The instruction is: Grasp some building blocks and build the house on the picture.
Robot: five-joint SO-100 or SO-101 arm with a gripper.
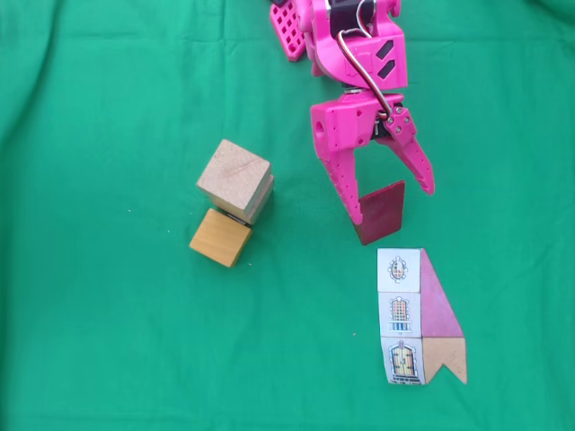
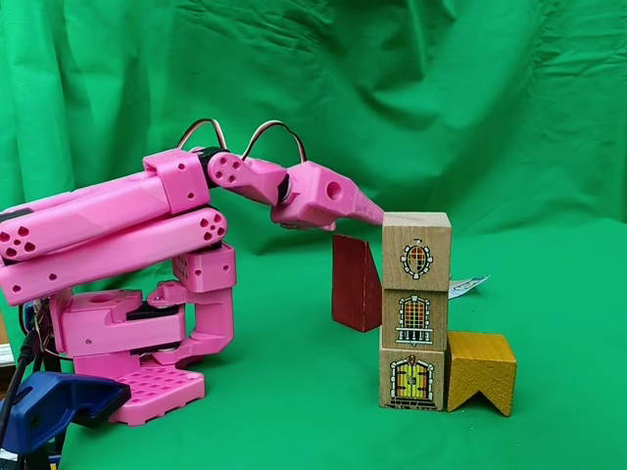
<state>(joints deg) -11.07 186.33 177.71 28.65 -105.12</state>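
Pink gripper (image 1: 395, 205) seen from above with jaws spread, the dark red wedge (image 1: 381, 212) standing between them on the green cloth (image 1: 108, 341); contact cannot be told; wedge placed just above the printed picture (image 1: 418, 316); in the side fixed view, three pale cubes (image 2: 414, 309) stacked upright, orange-yellow notched block (image 2: 481, 370) touching the bottom cube, wedge (image 2: 355, 283) behind the stack.

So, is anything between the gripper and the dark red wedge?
Nothing visible. The open gripper has a finger on each side of the dark red wedge; in a fixed view the stacked cubes stand apart on its left.
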